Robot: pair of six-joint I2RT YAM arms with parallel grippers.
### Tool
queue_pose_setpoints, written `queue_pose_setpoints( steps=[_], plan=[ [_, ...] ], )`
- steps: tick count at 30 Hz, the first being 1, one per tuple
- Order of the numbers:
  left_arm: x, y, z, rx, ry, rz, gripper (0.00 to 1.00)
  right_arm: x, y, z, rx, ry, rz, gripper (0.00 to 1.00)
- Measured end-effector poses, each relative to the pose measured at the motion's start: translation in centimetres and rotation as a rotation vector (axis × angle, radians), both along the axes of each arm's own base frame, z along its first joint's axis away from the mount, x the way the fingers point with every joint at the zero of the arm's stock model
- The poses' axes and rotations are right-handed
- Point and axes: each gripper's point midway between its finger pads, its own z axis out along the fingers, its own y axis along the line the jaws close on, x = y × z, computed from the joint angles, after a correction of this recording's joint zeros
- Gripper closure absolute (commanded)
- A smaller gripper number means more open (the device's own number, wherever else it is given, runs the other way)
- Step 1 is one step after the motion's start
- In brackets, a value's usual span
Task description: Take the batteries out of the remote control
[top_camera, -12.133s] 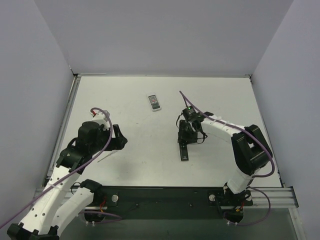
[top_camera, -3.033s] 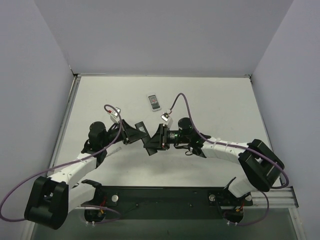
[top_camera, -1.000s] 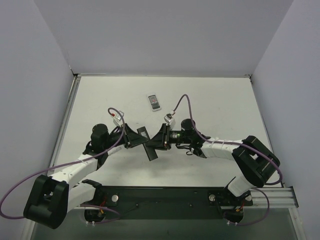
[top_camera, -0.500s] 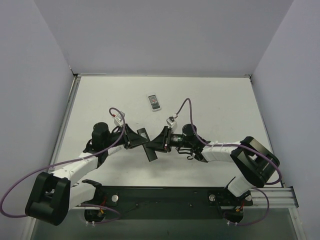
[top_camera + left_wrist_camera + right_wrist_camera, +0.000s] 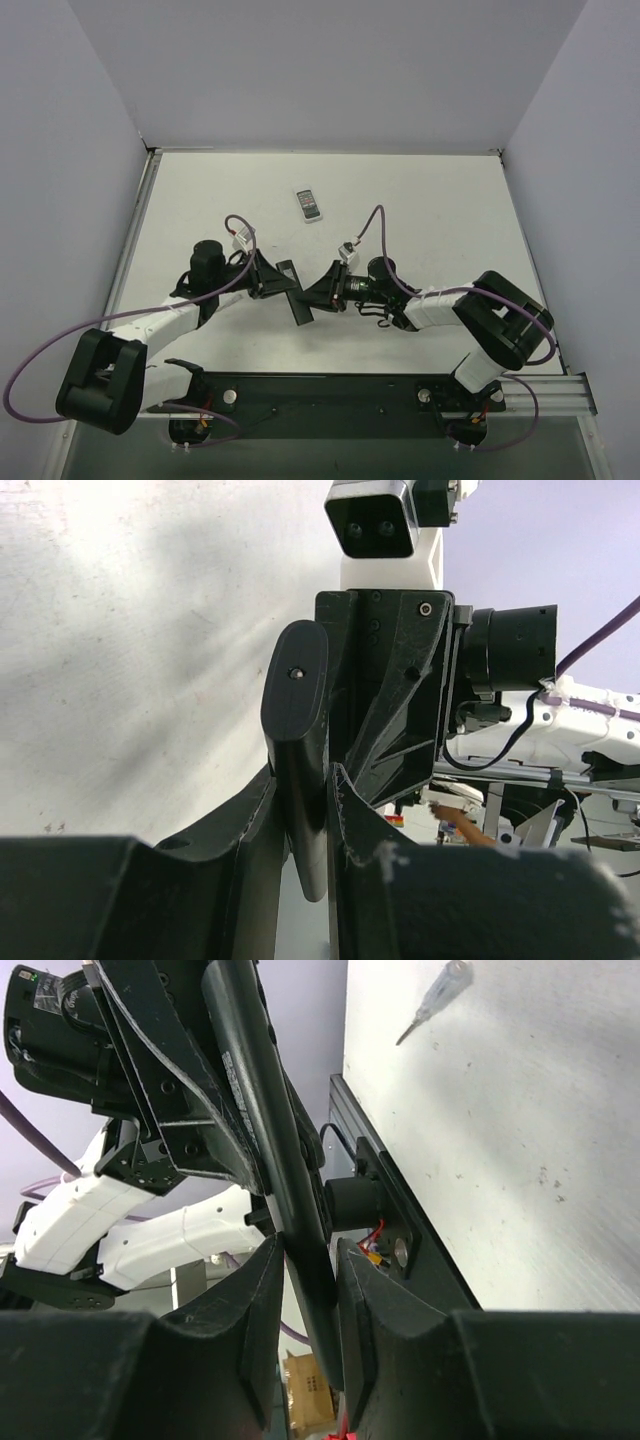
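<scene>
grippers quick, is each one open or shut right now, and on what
Left gripper: shut on the remote control.
Right gripper: shut on the remote control too.

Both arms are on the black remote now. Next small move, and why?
Likely hold firm with the left gripper and let the right gripper loosen and shift to work the battery recess open. Both grippers pinch the remote control between them, and no open recess shows in any view.
</scene>
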Motion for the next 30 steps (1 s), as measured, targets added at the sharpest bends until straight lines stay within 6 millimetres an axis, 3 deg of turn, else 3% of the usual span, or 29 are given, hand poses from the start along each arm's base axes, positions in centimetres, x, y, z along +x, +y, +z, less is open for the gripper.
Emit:
queue_pose_setpoints(
  steps=[3,7,10,11,14,17,25,30],
  plan=[
    [0.2,0.2,-0.8,0.020,0.006,0.005,1.00,-0.4,-0.4,-0.8,-0.017,0.016,-0.002,0.88],
    [2.9,2.1,-1.4,0.066,-0.038,0.129,1.00,-2.3,-1.4,-2.8,-0.065,0.082,0.048,0.87],
    [5.0,3.4,-1.2,0.090,-0.080,0.221,1.00,-4.1,-1.5,-3.3,-0.079,0.121,0.122,0.71],
    [5.3,3.5,-1.0,0.094,-0.091,0.231,1.00,-4.5,-1.5,-3.2,-0.076,0.125,0.139,0.56],
    [5.5,3.5,-0.6,0.094,-0.111,0.233,1.00,-4.3,-1.8,-2.9,-0.071,0.133,0.143,0.32],
    [5.4,3.5,-0.1,0.091,-0.126,0.229,1.00,-3.0,-2.2,-1.7,-0.062,0.101,0.119,0.24],
    [3.9,2.7,3.4,0.001,-0.204,0.161,1.00,0.3,-1.0,4.3,-0.065,-0.073,0.126,0.24],
    [2.9,2.5,5.4,-0.058,-0.255,0.131,1.00,0.7,-0.3,4.9,-0.060,-0.062,0.152,0.30]
  ],
)
